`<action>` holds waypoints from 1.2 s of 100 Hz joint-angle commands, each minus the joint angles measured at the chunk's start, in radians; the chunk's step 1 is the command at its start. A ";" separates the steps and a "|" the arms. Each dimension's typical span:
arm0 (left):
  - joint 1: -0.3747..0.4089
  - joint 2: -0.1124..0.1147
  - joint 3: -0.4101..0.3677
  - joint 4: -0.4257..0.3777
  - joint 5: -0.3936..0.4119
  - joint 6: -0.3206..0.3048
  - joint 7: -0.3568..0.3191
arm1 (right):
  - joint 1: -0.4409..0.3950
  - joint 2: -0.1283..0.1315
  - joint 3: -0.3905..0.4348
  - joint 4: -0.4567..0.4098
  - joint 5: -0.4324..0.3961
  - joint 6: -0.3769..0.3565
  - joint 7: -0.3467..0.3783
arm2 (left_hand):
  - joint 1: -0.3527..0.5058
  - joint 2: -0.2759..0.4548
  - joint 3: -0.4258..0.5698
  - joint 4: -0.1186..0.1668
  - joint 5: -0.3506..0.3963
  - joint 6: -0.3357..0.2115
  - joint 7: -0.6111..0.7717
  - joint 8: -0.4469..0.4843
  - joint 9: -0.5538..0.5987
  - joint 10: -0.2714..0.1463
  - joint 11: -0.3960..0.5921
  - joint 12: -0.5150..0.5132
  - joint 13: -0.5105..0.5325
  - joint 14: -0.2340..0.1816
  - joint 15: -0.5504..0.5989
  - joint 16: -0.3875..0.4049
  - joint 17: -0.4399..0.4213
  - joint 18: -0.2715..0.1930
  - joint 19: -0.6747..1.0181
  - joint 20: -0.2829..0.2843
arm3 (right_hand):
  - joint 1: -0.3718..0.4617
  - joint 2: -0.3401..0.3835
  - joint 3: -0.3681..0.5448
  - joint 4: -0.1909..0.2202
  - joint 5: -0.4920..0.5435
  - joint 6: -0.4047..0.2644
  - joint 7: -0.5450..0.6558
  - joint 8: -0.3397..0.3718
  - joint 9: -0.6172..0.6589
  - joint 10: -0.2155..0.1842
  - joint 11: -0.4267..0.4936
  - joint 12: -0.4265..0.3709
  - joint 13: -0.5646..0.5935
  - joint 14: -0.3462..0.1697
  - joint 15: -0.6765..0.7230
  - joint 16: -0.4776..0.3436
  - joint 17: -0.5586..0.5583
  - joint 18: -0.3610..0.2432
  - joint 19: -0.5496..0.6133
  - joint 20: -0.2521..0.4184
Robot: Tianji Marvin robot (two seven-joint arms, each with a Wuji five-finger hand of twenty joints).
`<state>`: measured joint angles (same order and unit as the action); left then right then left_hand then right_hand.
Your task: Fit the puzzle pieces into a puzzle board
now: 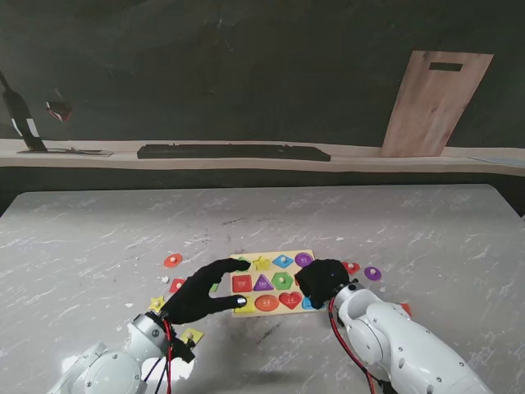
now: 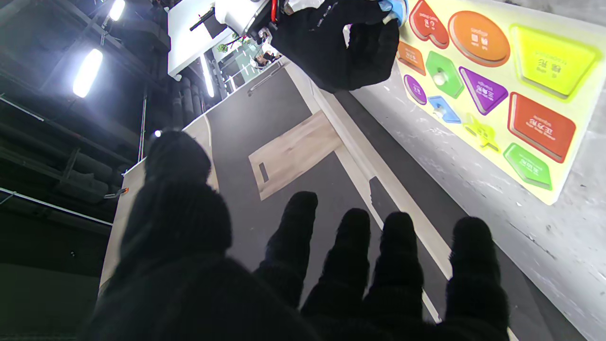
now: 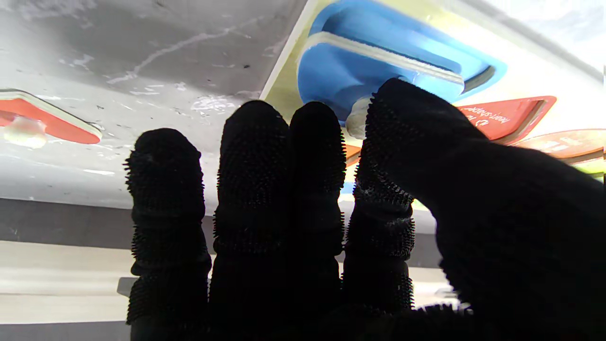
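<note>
A yellow puzzle board (image 1: 273,263) is seen at the lower centre of the stand's frame, lying flat on the grey marbled table (image 1: 98,238). Most of its recesses are filled: a red square (image 1: 242,283), a purple triangle (image 1: 262,283), a green hexagon (image 1: 282,280), an orange oval (image 1: 267,303) and a red heart (image 1: 289,300) are seated in it.

The right hand (image 1: 321,281), black-gloved, is placed over the board's right edge. In the right wrist view a blue piece (image 3: 341,76) is seen tilted, half out of its blue recess, with the thumb (image 3: 402,128) pressed against its small white knob (image 3: 356,124); the other fingers are held close together alongside. The piece appears pinched by its knob.

The left hand (image 1: 201,293) is held over the board's left edge with its fingers spread apart and nothing held, as shown in the left wrist view.

Loose pieces are scattered on the table around the board, among them an orange round one (image 1: 172,260) to the left and a purple round one (image 1: 372,273) to the right.
</note>
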<state>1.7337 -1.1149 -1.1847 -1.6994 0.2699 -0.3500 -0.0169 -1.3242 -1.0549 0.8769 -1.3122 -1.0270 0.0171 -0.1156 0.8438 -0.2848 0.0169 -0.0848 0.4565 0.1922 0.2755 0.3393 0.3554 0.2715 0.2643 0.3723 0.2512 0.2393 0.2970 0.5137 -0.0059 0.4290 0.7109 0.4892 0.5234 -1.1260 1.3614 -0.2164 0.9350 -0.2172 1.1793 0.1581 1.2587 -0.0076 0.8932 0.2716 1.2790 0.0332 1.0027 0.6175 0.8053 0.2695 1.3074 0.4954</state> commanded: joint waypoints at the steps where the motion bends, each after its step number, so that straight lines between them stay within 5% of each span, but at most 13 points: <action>1: 0.004 -0.002 0.000 -0.008 -0.003 0.005 -0.001 | -0.022 0.002 0.000 -0.007 -0.008 0.000 0.007 | -0.007 0.013 -0.019 0.042 -0.032 -0.037 0.000 -0.021 -0.023 -0.027 -0.004 -0.007 -0.012 -0.040 -0.013 0.006 -0.002 -0.097 -0.014 0.002 | 0.022 -0.014 0.033 0.019 0.051 0.015 0.032 0.004 0.058 0.091 0.022 -0.011 0.039 -0.014 0.027 0.003 0.017 0.039 0.037 -0.006; 70: 0.004 -0.005 0.003 -0.014 0.001 0.044 0.007 | -0.029 -0.003 0.003 -0.007 0.019 -0.007 0.008 | 0.000 0.027 -0.024 0.041 -0.015 -0.032 0.003 -0.021 -0.022 -0.022 -0.002 -0.006 -0.014 -0.033 -0.009 0.008 -0.005 -0.092 -0.018 0.017 | 0.006 0.077 0.007 0.036 -0.006 0.020 0.029 0.019 -0.001 0.091 0.037 0.013 0.035 -0.003 -0.005 -0.015 -0.022 0.045 0.036 -0.006; 101: 0.003 -0.006 0.002 -0.013 -0.001 0.043 0.007 | -0.045 0.012 0.012 -0.003 -0.055 -0.018 -0.015 | -0.002 0.036 -0.026 0.040 -0.008 -0.033 0.000 -0.021 -0.016 -0.022 -0.003 -0.006 -0.012 -0.032 -0.010 0.008 -0.006 -0.090 -0.019 0.019 | -0.117 0.157 -0.155 -0.036 -0.096 0.099 -0.036 0.018 -0.072 0.080 0.045 0.102 0.028 0.012 -0.072 -0.021 -0.062 0.061 0.037 -0.001; 120: 0.003 -0.005 0.003 -0.012 -0.002 0.043 0.006 | -0.055 0.017 0.021 -0.003 -0.088 -0.015 -0.033 | -0.001 0.038 -0.027 0.039 -0.006 -0.033 -0.001 -0.021 -0.014 -0.022 -0.003 -0.006 -0.011 -0.032 -0.009 0.008 -0.005 -0.089 -0.020 0.020 | -0.210 0.269 -0.243 0.015 -0.059 0.130 -0.096 0.098 -0.076 0.087 0.046 0.117 0.025 0.025 -0.074 -0.020 -0.068 0.073 0.045 -0.003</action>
<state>1.7337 -1.1183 -1.1835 -1.7081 0.2718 -0.3082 -0.0102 -1.3610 -1.0438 0.8989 -1.3251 -1.1125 0.0039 -0.1546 0.8438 -0.2739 0.0169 -0.0848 0.4565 0.1922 0.2773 0.3393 0.3553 0.2713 0.2642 0.3723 0.2512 0.2393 0.2970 0.5137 -0.0058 0.4290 0.7082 0.4896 0.3492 -0.8749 1.1586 -0.2084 0.8377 -0.1149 1.1613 0.2477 1.1932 0.0185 0.9211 0.3739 1.2777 0.0462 0.9340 0.5965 0.7446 0.2955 1.3144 0.4950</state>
